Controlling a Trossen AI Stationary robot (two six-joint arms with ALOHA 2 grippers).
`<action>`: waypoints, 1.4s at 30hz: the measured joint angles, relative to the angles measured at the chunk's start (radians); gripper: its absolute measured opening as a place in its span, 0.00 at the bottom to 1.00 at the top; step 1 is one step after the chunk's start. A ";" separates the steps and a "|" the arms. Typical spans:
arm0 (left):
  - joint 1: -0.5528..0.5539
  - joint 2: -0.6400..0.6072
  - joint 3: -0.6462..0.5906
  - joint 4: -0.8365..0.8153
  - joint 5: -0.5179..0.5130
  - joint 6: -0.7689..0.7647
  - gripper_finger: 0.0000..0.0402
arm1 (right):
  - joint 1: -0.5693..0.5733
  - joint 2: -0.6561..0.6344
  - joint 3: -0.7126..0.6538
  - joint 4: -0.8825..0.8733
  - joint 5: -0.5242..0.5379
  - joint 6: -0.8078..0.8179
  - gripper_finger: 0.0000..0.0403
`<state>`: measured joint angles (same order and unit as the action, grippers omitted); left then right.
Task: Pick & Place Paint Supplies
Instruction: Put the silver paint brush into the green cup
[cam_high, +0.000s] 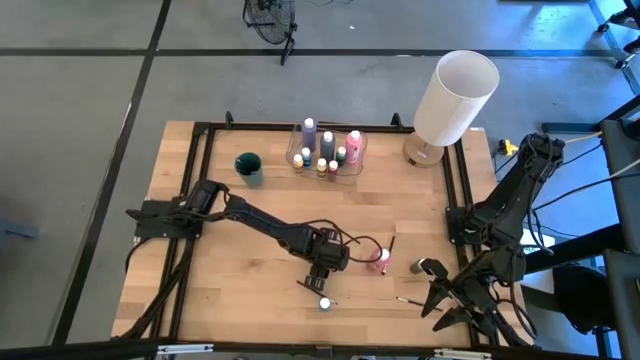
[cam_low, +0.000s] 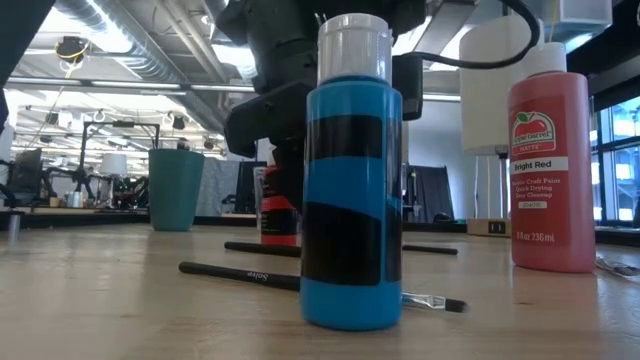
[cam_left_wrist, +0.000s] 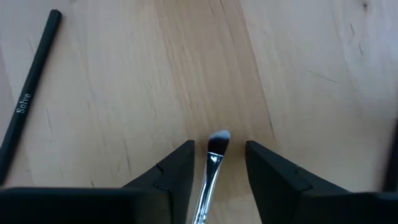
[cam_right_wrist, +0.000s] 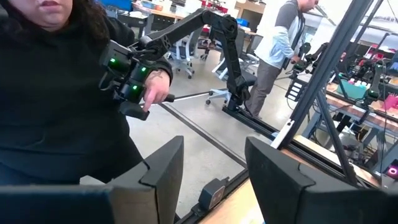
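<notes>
My left gripper (cam_left_wrist: 219, 149) points down at the middle of the table (cam_high: 325, 268). It is open, one finger on each side of a thin paintbrush (cam_left_wrist: 212, 163) that lies flat on the wood, bristle tip (cam_left_wrist: 219, 138) just past the fingertips. A gap shows on both sides of the brush. A second dark-handled brush (cam_left_wrist: 28, 93) lies nearby. A blue bottle (cam_low: 350, 200) and a red bottle (cam_low: 550, 160) stand upright near the front edge. My right gripper (cam_right_wrist: 214, 146) waits open over the table's right front corner (cam_high: 455, 300), holding nothing.
At the back, a clear container (cam_high: 325, 150) holds several small bottles, with a teal cup (cam_high: 248, 167) to its left and a large white cylinder (cam_high: 455, 95) to its right. More brushes (cam_high: 410, 300) lie near the right arm. People stand beyond the table (cam_right_wrist: 56, 93).
</notes>
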<state>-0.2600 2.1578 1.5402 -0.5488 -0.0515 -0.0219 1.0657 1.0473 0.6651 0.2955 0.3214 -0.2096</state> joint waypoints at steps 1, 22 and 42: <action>0.000 0.000 0.000 0.000 -0.005 -0.003 0.35 | 0.000 0.000 0.000 0.000 0.000 0.000 0.43; -0.005 -0.005 -0.053 0.059 0.001 0.018 0.01 | 0.000 0.000 0.000 -0.001 0.003 0.000 0.43; -0.055 0.005 0.220 -0.205 -0.190 0.063 0.00 | 0.000 0.000 0.000 -0.028 0.052 0.019 0.43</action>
<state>-0.3154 2.1631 1.7597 -0.7541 -0.2416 0.0413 1.0653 1.0470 0.6651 0.2676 0.3733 -0.1902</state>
